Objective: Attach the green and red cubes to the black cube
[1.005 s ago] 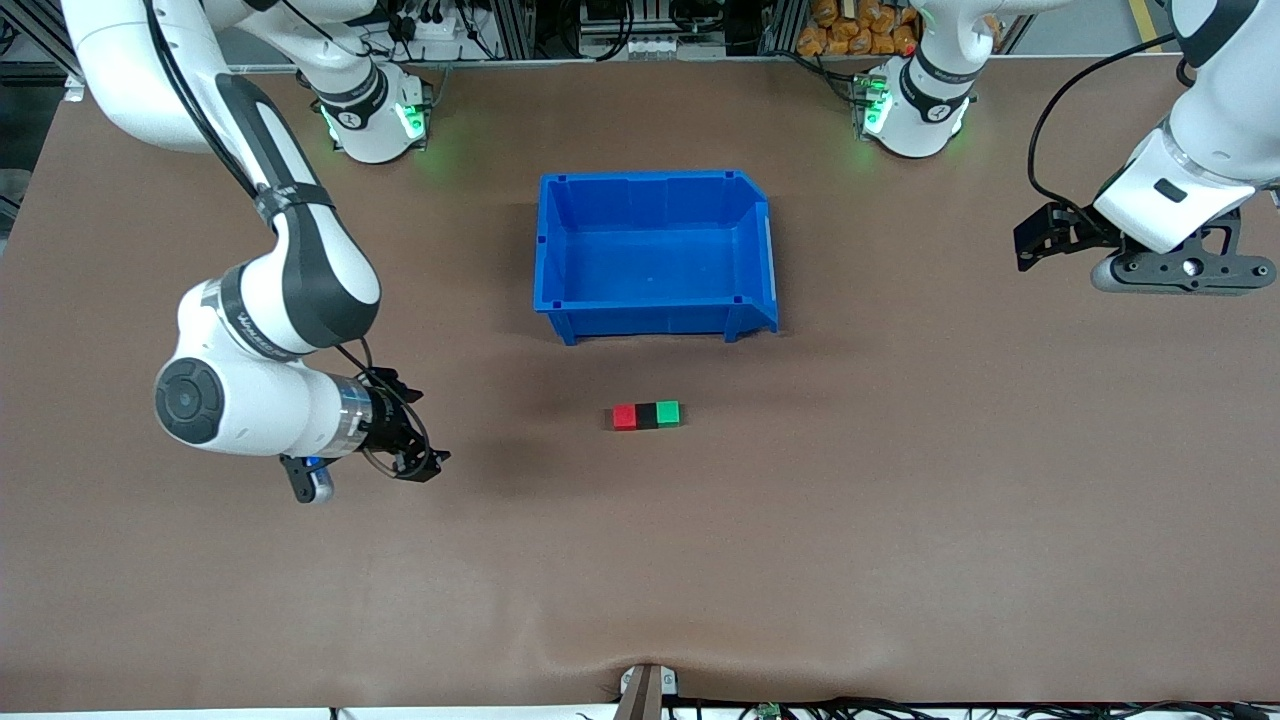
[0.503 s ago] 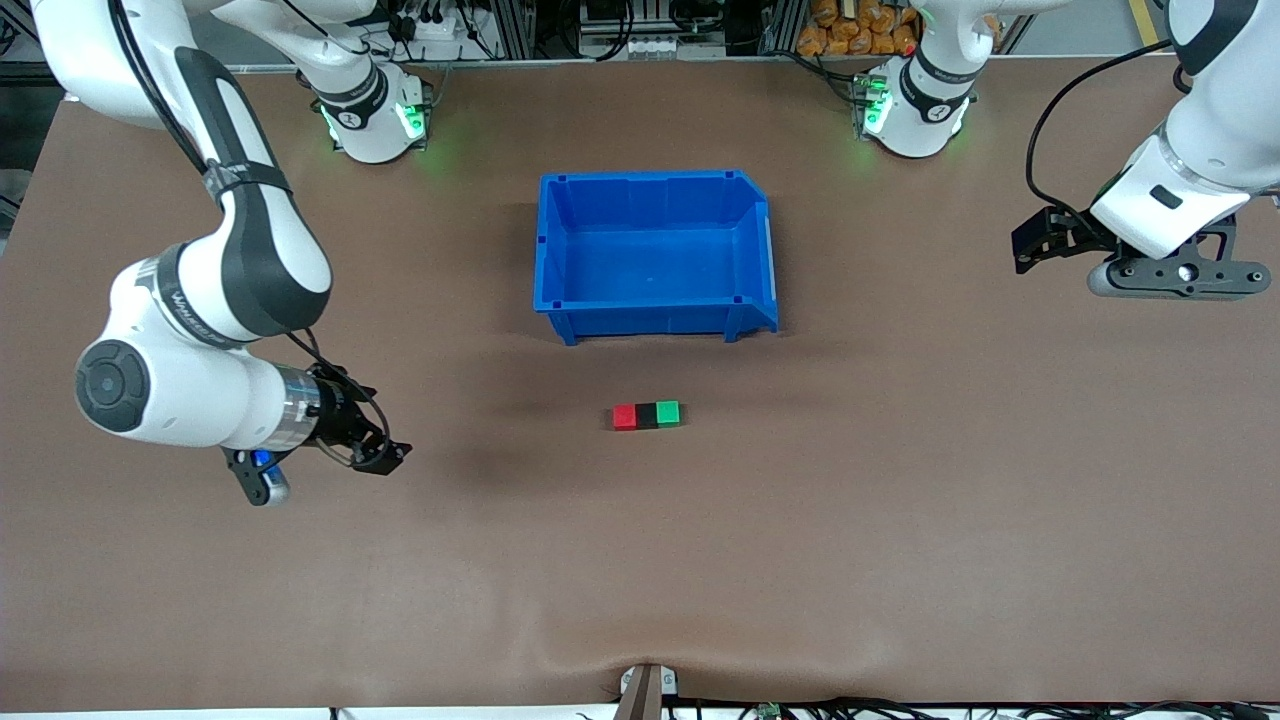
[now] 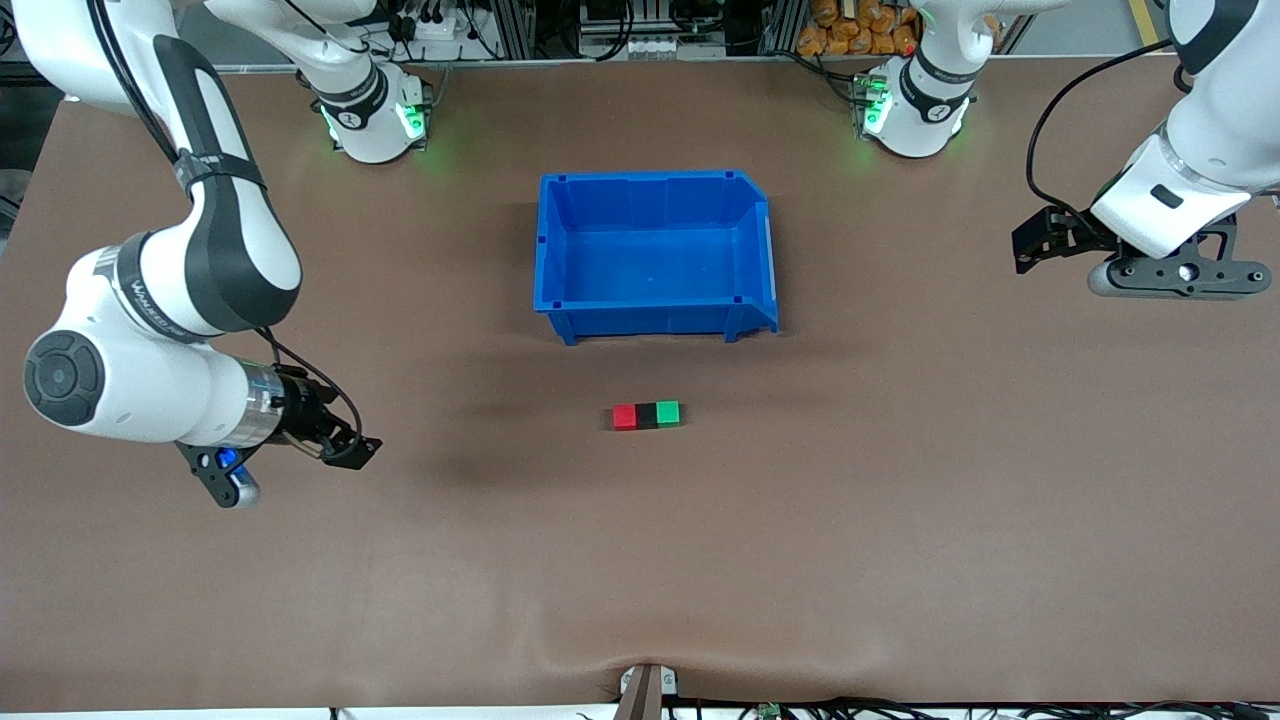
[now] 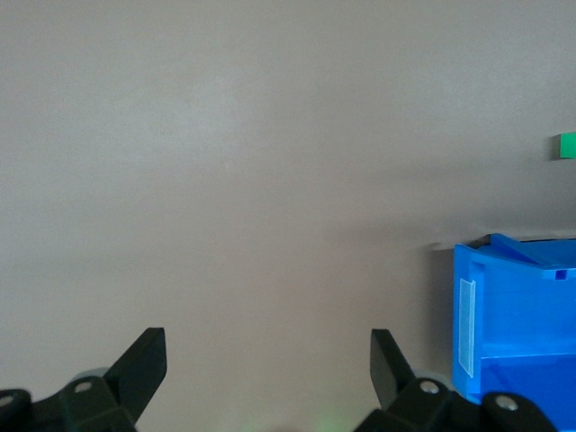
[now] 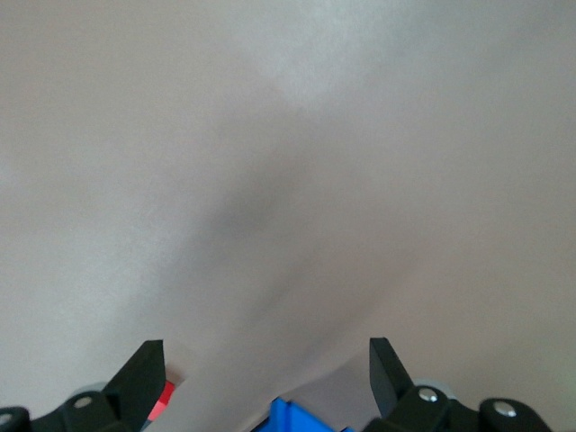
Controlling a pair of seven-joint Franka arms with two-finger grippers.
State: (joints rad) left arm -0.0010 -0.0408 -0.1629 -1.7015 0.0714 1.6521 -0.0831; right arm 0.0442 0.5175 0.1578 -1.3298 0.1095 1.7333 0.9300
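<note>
The red cube (image 3: 624,417), the black cube (image 3: 646,416) and the green cube (image 3: 668,413) lie in one touching row on the brown table, black in the middle, nearer the front camera than the blue bin (image 3: 650,318). My right gripper (image 3: 358,452) hangs open and empty toward the right arm's end of the table, well away from the row. My left gripper (image 3: 1026,246) waits open and empty at the left arm's end. The left wrist view catches the green cube (image 4: 566,144) at its right edge. The right wrist view shows the red cube (image 5: 164,399) beside the right gripper (image 5: 267,369).
The blue bin holds nothing; part of it shows in the left wrist view (image 4: 517,306) and one corner in the right wrist view (image 5: 292,418). The two arm bases (image 3: 370,120) (image 3: 915,110) stand along the table edge farthest from the front camera.
The right arm has drawn back toward its own end of the table, away from the row of cubes, gripper still open. The left arm has barely shifted. The cubes have not moved.
</note>
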